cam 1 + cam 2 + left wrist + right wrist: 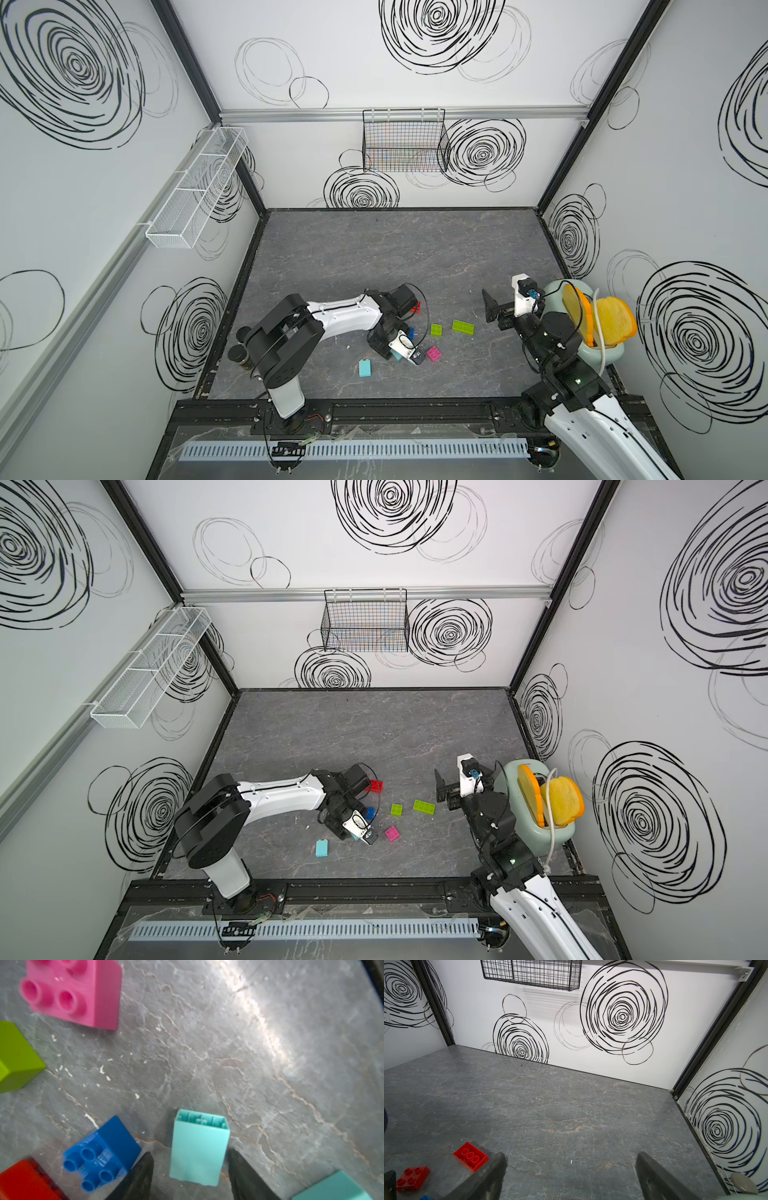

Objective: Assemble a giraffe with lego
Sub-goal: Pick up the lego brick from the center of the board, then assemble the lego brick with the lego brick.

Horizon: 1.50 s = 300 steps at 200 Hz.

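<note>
Leftmost: spare light-blue brick (365, 368), loose. Then left gripper (191, 1152) straddles second light-blue brick (199, 1147), on its side — jaws parted, gap one side, no squeeze yet. Likely hard, light, slick: pinch flat long faces. Rightward pink brick (434, 353), long lime brick (463, 326), unjoined. Last, right gripper (571, 1155) — wide apart, empty.

The far half of the grey marbled tabletop (395, 249) is bare and open to reach. Small studded plastic bricks (462, 326) lie scattered near the middle of the front edge. A pale green toaster (559, 834) blocks the right edge.
</note>
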Each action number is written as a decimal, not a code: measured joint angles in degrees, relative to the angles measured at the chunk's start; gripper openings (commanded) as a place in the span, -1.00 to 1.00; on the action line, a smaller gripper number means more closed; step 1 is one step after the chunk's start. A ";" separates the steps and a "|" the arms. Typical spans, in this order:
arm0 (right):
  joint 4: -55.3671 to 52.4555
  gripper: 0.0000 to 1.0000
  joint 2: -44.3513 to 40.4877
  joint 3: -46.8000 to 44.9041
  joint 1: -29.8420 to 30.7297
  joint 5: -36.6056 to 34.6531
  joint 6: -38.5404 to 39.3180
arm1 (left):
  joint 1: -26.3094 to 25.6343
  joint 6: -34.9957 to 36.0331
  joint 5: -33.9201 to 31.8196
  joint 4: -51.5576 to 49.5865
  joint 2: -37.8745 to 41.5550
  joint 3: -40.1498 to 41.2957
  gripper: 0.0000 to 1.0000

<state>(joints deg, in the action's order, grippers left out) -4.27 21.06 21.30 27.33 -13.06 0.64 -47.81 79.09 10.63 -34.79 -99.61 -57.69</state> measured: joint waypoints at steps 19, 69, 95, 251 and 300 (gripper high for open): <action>0.00 0.98 0.07 0.00 0.00 0.00 0.00 | 0.22 0.00 0.07 0.13 0.09 0.22 0.05; 0.00 0.98 0.07 0.00 -0.02 0.02 0.00 | 0.42 -0.46 0.72 0.28 0.13 0.39 -0.45; 0.00 0.98 0.04 0.00 -0.04 0.13 0.00 | 0.90 -0.55 1.29 0.79 0.42 0.81 -0.58; -14.38 0.95 28.89 31.10 -0.17 12.79 -24.96 | 11.91 -30.56 16.39 9.51 15.34 -9.66 -0.61; -14.86 0.67 35.23 31.45 -0.70 27.93 -38.77 | 13.29 -45.64 18.88 17.51 19.52 -3.06 -0.59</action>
<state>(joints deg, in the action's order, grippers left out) -19.14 56.29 52.75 26.63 14.87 -38.13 -34.52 33.45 29.52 -17.28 -80.09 -60.75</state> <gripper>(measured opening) 0.867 0.357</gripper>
